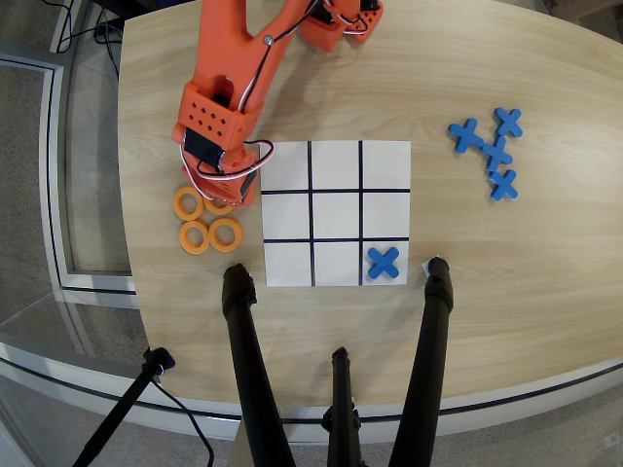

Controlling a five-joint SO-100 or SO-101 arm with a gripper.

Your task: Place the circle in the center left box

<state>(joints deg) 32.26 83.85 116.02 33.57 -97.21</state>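
Note:
Several orange rings lie in a cluster on the wooden table left of the grid sheet (pixel 288 165): one ring (pixel 188 203) at upper left, one (pixel 195 236) at lower left, one (pixel 226 233) at lower right. A further ring (pixel 215 206) is mostly hidden under my gripper (pixel 222 195). My orange arm reaches down from the top of the overhead view, and the gripper hangs right over that ring. Its fingers are hidden by the wrist and wires, so I cannot tell how the jaws stand. The middle-row cell of the right column (pixel 385 215) is white and bare.
A blue X piece (pixel 384 263) lies in the bottom right cell. Several more blue X pieces (pixel 490 151) sit on the table at the far right. Black tripod legs (pixel 243 360) (pixel 433 331) rise over the table's near edge, just below the grid.

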